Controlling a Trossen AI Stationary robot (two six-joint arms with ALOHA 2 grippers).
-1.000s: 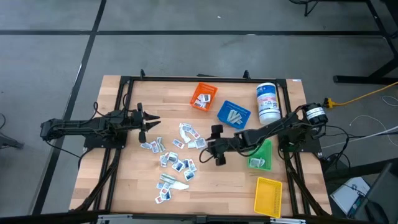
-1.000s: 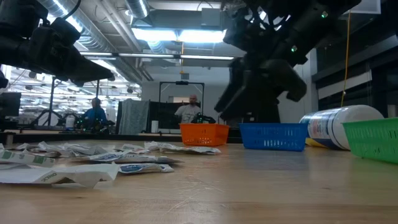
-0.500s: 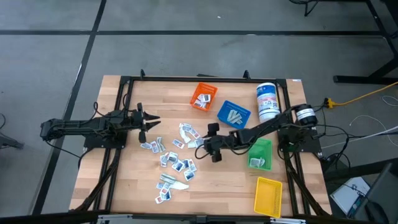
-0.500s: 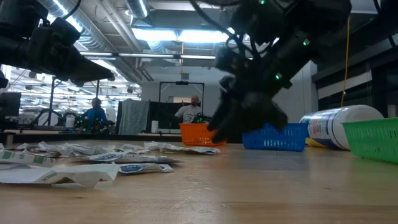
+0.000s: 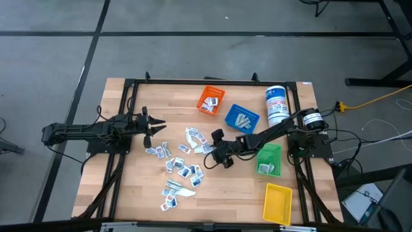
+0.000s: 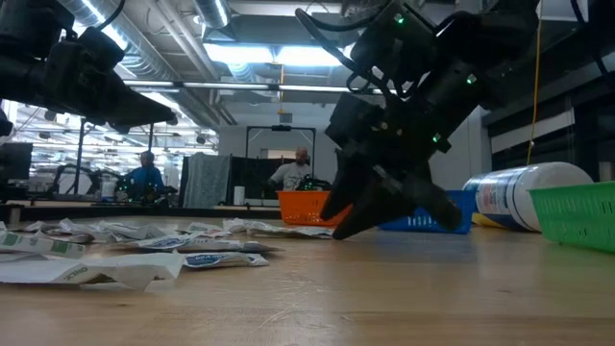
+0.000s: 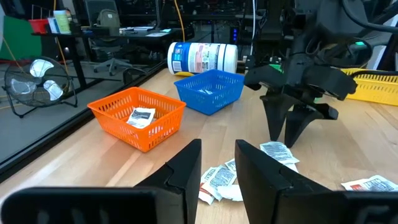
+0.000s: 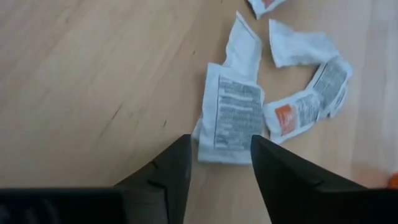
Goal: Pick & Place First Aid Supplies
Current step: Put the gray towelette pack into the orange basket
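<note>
From above, my right gripper [image 5: 215, 147] sits low at the edge of the scattered packets [image 5: 181, 169] mid-table; my left gripper [image 5: 156, 127] waits apart; in the right wrist view, my 2 fingers [image 8: 171, 168] stand apart astride 1 packet [image 8: 233, 115], gripping nothing; left wrist view: fingers [image 7: 186, 168] parted, empty.

Packet [image 8: 231, 121] print stays too blurred to read.
</note>
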